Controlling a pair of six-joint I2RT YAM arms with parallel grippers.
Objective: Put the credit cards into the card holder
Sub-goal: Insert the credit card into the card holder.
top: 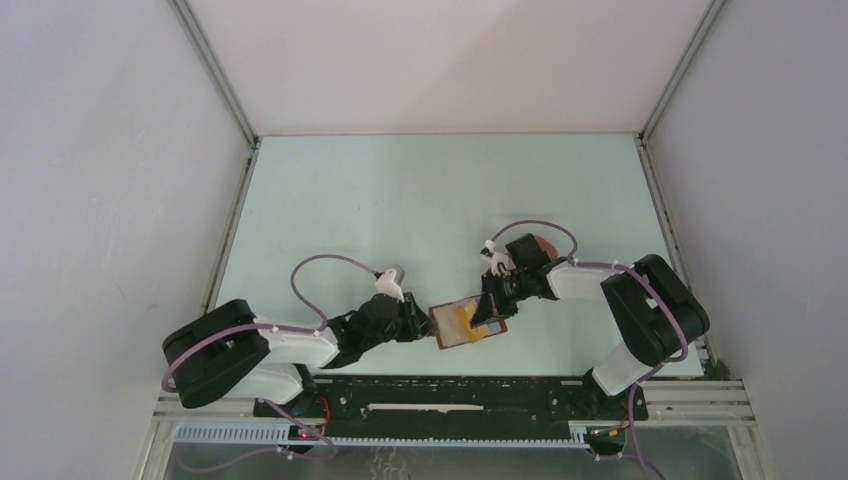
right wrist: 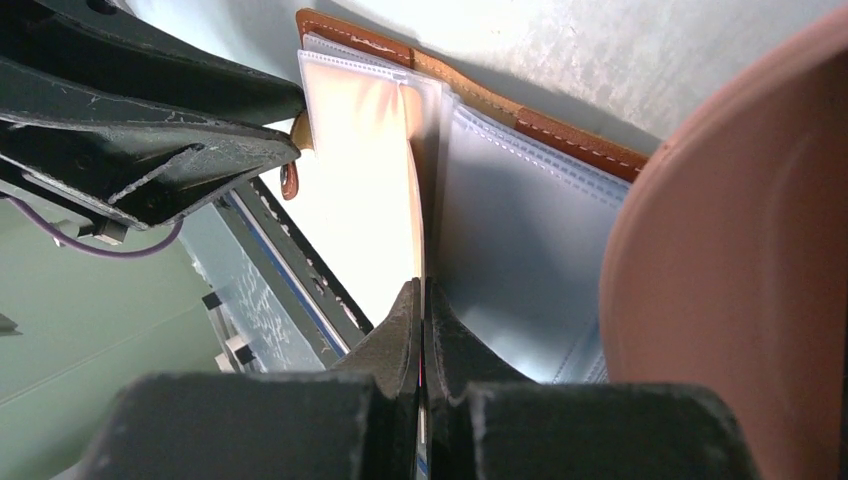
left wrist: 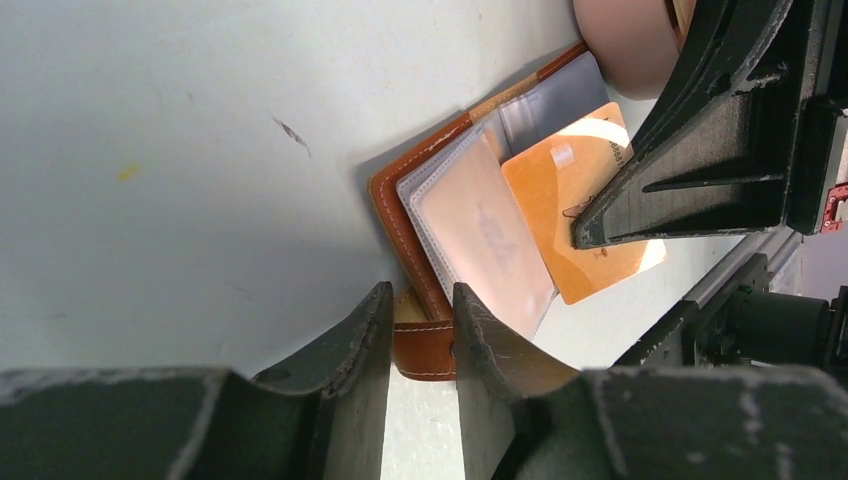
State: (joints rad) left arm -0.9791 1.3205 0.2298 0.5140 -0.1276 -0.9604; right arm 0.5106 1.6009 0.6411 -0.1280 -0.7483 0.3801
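**Left gripper clamps the snap tab; right gripper nips a card**

Closest to my left wrist camera, the two dark fingers stand a little apart. The reddish-brown leather tab sits between them and touches both, so I read that pincer as gripping the card holder by its tab. The holder lies opened flat on the pale green table, near the front edge and about midway between the two arms.

Its stitched leather border frames a stack of clear plastic sleeves. The top sleeve covers a pale card with a faint blue mark that I cannot read. Beside the sleeves, the yellow-orange card lies slanted over the holder's other half, one end reaching out past the sleeves. It carries a small pale patch and a dark squiggle, both too blurred to read.

From the right wrist camera I see the right fingers pressed fully together, with a thin sheet edge running in between them. I take that sheet to be the yellow-orange card.

Just beyond the holder, by the right wrist, sits the pink tray, its rim close to the holder's far side.
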